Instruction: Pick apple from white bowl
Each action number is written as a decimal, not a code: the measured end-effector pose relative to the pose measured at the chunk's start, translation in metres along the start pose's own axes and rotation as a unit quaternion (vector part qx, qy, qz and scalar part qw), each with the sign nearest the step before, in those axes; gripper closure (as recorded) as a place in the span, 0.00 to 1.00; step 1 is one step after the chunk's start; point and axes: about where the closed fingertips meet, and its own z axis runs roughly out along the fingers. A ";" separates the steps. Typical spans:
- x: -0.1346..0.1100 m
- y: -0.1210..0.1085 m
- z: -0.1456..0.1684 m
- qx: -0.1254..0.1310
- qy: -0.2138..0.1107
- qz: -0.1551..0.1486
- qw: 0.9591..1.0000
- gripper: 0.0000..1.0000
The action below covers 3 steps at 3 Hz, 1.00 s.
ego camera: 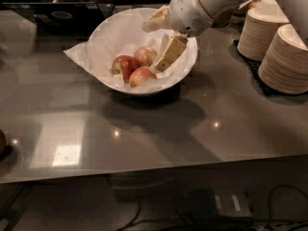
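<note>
The white bowl (188,67), lined with crumpled white paper, stands on the grey table and holds three apples. The light pinkish-red apple (141,75) lies at the front of the bowl. A darker red apple (123,65) lies to its left and a red apple with yellowish patches (146,55) behind it. My gripper (153,46) hangs over the right half of the bowl, open and empty. One finger (169,53) points down just right of the apples and the other (155,21) reaches over the bowl's back. It touches no apple.
Two tall stacks of beige disposable bowls (285,57) stand at the right on a dark mat. A dark tray (57,14) sits at the back left. A dark round object (2,141) is at the left edge. Cables lie below the table's front edge.
</note>
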 end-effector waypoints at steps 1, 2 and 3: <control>0.000 -0.004 0.005 -0.001 0.005 -0.005 1.000 0.24; 0.001 -0.006 0.008 0.000 0.009 -0.007 1.000 0.24; 0.009 0.002 0.014 -0.008 0.013 0.003 1.000 0.31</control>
